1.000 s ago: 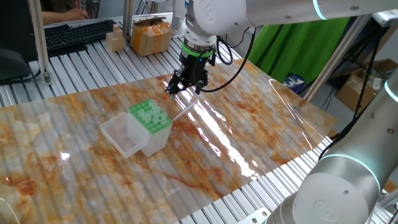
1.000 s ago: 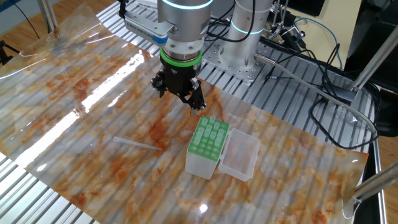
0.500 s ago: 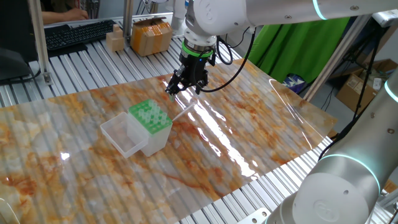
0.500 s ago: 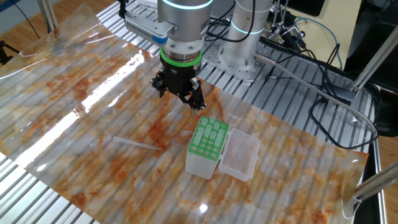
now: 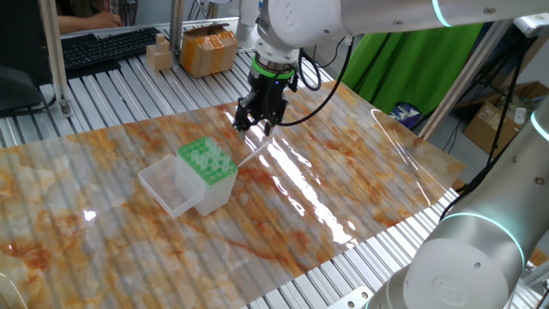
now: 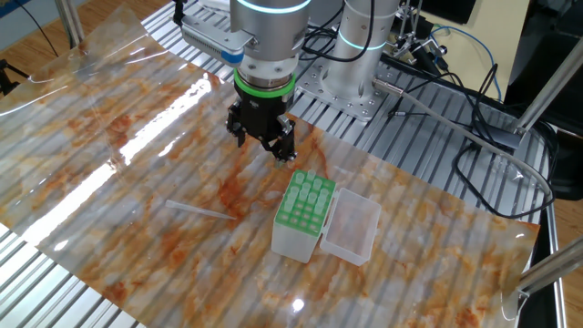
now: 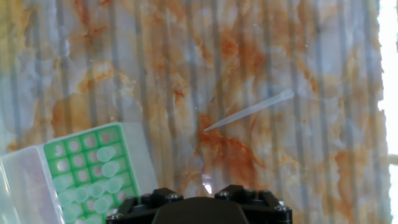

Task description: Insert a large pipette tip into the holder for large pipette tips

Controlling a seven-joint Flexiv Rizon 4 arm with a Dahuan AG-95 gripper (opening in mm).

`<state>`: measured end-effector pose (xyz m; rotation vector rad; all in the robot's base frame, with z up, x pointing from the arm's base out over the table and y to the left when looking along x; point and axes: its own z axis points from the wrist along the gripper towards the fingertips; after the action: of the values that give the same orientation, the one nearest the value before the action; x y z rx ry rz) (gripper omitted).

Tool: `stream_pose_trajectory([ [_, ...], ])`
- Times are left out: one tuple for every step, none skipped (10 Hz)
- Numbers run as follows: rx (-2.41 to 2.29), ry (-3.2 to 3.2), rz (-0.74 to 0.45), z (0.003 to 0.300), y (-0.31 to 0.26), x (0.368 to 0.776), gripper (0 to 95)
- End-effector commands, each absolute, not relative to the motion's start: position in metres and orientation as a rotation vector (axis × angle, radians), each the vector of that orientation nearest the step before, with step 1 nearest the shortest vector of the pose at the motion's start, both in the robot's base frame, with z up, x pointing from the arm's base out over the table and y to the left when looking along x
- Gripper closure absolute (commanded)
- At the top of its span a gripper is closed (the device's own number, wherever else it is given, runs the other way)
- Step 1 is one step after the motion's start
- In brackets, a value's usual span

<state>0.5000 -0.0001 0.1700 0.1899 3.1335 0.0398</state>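
We are hovering our black two-finger gripper (image 6: pixel 262 146), empty and seemingly narrowed, above the marbled orange sheet (image 6: pixel 109 118). The translucent whitish pipette tip (image 6: pixel 199 211) is lying flat ahead, long axis diagonal, beside the green-racked clear holder (image 6: pixel 303 200).

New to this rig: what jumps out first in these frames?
The bright green rack of the holder for large pipette tips, its clear lid swung open beside it, stands out on the orange-marbled table cover. The pincer hangs above the cover near the holder, gripping nothing. The large pipette tip lies loose on the cover, apart from both.
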Motion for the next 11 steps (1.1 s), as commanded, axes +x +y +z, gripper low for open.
stream_pose_trajectory([
  [0.567,3.084,0.121,0.170,0.000,0.500,95.0],
  [0.564,3.087,0.122,0.169,0.000,0.500,95.0],
  [0.564,3.087,0.122,0.169,0.000,0.500,95.0],
  [0.564,3.086,0.122,0.169,0.000,0.500,95.0],
  [0.566,3.086,0.121,0.168,0.001,0.500,95.0],
  [0.571,3.085,0.121,0.167,0.001,0.501,95.0],
  [0.583,3.082,0.122,0.166,0.001,0.501,95.0],
  [0.614,3.077,0.124,0.165,0.000,0.502,95.0],
  [0.649,3.071,0.134,0.163,-0.001,0.503,95.0],
  [0.659,3.071,0.146,0.160,-0.005,0.504,95.0],
  [0.669,3.070,0.152,0.158,-0.007,0.505,95.0],
])
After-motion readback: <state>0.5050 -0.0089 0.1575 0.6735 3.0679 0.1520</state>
